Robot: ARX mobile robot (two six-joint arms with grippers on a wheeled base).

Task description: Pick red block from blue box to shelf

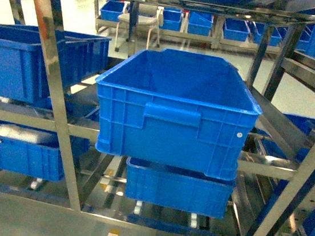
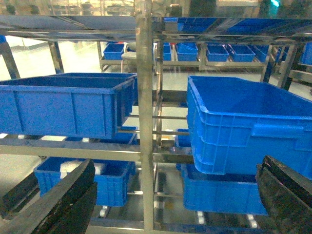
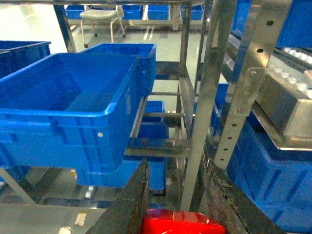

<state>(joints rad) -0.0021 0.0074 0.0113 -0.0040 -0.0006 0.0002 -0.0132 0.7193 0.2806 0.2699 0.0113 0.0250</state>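
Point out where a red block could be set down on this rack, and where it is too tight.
Free: the bare floor of the big blue crate. The shelf rails beside it are thin, with open gaps. Crowded: the lower tier, filled by crates. The right gripper holds the red block.

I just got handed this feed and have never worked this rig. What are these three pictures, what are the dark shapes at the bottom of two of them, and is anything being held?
They are three cameras on one two-armed wheeled robot. The head view looks forward at a steel shelf carrying bright blue crates.

The other two views come from cameras on the wrists, so the dark shapes are the gripper fingers seen from behind. The left gripper has its fingers far apart with nothing between them.

The right gripper is closed on the red block, glossy red at the bottom edge between its fingers. No pale aqua box shows in any view.
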